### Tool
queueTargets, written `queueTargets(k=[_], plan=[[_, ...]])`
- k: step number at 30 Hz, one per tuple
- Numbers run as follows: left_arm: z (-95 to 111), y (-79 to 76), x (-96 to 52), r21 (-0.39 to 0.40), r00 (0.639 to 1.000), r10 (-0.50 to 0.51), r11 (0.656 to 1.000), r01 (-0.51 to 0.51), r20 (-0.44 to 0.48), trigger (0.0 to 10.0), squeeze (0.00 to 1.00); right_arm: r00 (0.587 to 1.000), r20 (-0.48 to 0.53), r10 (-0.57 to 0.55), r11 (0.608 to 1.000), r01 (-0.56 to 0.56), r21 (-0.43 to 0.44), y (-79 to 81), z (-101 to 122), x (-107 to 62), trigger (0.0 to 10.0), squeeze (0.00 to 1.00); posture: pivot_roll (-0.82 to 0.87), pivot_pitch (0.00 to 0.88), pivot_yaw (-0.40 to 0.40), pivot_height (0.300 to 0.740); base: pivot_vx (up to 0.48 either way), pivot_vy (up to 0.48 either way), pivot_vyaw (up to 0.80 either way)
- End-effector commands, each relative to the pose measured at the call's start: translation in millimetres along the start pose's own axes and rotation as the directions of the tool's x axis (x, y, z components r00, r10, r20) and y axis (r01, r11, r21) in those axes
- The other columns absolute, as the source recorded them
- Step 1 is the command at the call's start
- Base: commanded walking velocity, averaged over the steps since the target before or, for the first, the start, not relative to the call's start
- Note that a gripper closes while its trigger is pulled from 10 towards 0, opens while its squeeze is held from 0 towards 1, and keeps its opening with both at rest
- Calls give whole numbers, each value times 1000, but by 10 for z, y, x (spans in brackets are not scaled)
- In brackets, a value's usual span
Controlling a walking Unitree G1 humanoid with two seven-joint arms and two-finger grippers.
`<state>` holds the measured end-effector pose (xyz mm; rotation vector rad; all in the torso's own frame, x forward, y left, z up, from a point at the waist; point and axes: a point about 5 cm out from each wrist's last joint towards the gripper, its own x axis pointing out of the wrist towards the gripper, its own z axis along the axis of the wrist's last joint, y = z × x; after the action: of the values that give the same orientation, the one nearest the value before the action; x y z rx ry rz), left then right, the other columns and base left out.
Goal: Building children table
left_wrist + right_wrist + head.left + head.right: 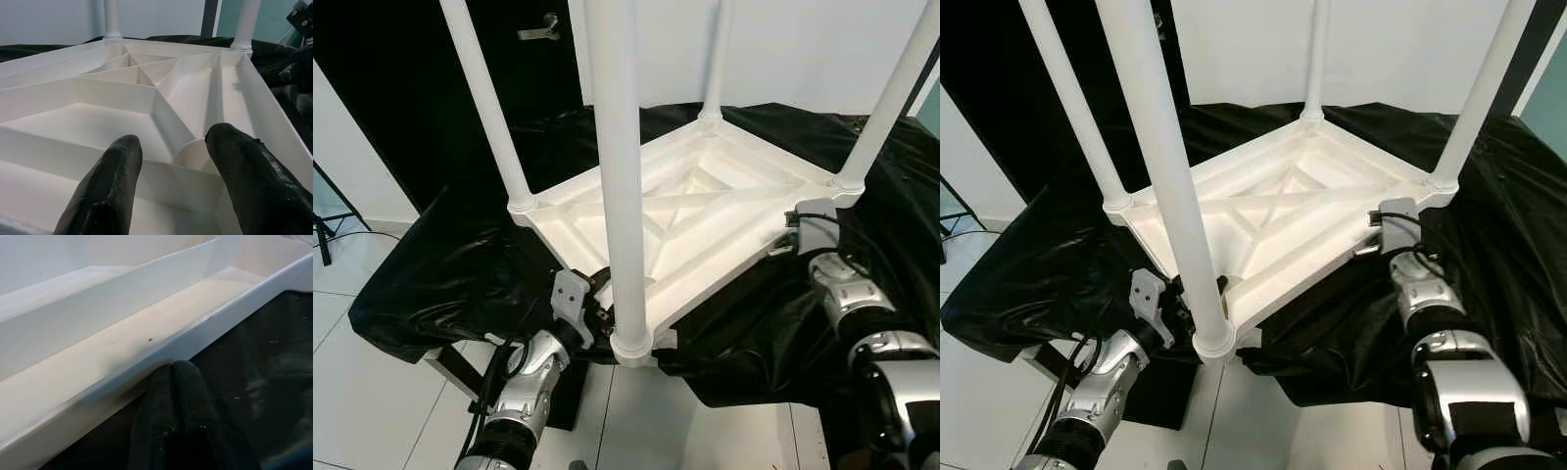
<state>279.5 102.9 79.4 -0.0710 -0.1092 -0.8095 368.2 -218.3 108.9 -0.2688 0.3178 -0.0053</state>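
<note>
A white children's table (705, 211) lies upside down on a black cloth, its ribbed underside facing up and its legs pointing upward. The nearest leg (622, 176) rises from the front corner. My left gripper (597, 308) sits at that front corner beside the leg's socket. In the left wrist view the left gripper (173, 139) is open, its fingers (107, 181) spread over the rim with nothing between them. My right gripper (781, 243) is at the table's right edge. In the right wrist view the right gripper (175, 369) is shut, its tip against the bottom of the rim (146, 350).
The black cloth (460, 264) covers a low platform whose front edge drops to a white tiled floor (372, 392). A dark door with a handle (540, 29) stands at the back left. A black stand's legs (323, 230) are on the far left.
</note>
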Motion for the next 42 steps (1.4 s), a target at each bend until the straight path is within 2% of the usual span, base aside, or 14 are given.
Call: queueTargets(k=[1, 2, 3, 4, 9, 13, 17, 23, 27, 29, 30, 34, 38, 42], plan=[[-50, -251, 91, -26, 979, -202, 979, 201, -12, 10000, 0, 996, 35, 82, 996, -83, 21, 256, 33, 8, 10000, 0, 12, 0, 32, 740, 0, 0, 0], [-44, -267, 105, -37, 978, -210, 977, 210, -6, 10000, 0, 998, 25, 65, 996, -66, 52, 367, -157, -83, 10000, 0, -33, 1, 43, 740, 0, 0, 0], [-44, -267, 105, -37, 978, -210, 977, 210, -6, 10000, 0, 998, 25, 65, 996, -66, 52, 367, -157, -83, 10000, 0, -33, 1, 43, 740, 0, 0, 0], [-40, -297, 138, -60, 972, -235, 970, 234, 0, 10000, 0, 998, 9, 59, 993, -59, 107, 559, -423, -279, 10000, 0, -58, 4, 51, 740, 0, 0, 0], [-18, -361, 227, -94, 960, -280, 955, 280, 16, 10000, 0, 992, -14, 124, 980, -120, 157, 752, -600, -388, 10000, 0, -79, 7, 60, 740, 0, 0, 0], [-6, -427, 301, -106, 949, -315, 943, 316, 27, 10000, 0, 994, -38, 102, 982, -95, 162, 678, -616, -295, 10000, 0, -100, 11, 75, 740, 0, 0, 0], [38, -499, 409, -109, 935, -351, 929, 354, 43, 10000, 0, 999, -21, 43, 990, -40, 139, 493, -464, -169, 10000, 0, -103, 10, 79, 740, 0, 0, 0], [111, -506, 475, -137, 943, -322, 933, 332, 88, 10000, 0, 999, 19, 45, 991, -47, 127, 527, -394, -250, 10000, 0, -86, 10, 67, 740, 0, 0, 0], [84, -366, 384, -120, 962, -265, 955, 271, 61, 10000, 0, 996, 7, 87, 987, -87, 132, 711, -519, -390, 10000, 0, -85, 11, 60, 740, 0, 0, 0], [95, -173, 217, -139, 965, -256, 955, 261, 55, 10000, 0, 994, -1, 113, 984, -112, 139, 811, -603, -452, 10000, 0, -89, 12, 61, 740, 0, 0, 0], [95, -173, 217, -139, 965, -256, 955, 261, 55, 10000, 0, 994, -1, 113, 984, -112, 139, 811, -603, -452, 10000, 0, -89, 12, 61, 740, 0, 0, 0], [164, 166, -98, -162, 947, -322, 934, 319, 8, 10000, 0, 991, -23, 128, 982, -124, 141, 860, -717, -510, 10000, 0, -93, 12, 62, 740, 0, 0, 0], [248, 260, -207, -160, 919, -394, 908, 388, -6, 10000, 0, 991, -46, 128, 984, -120, 134, 844, -763, -557, 10000, 0, -94, 11, 64, 740, 0, 0, 0], [285, 271, -301, -113, 876, -479, 875, 471, -58, 10000, 0, 991, -53, 123, 984, -115, 136, 822, -765, -569, 10000, 0, -100, 10, 65, 740, 0, 0, 0]])
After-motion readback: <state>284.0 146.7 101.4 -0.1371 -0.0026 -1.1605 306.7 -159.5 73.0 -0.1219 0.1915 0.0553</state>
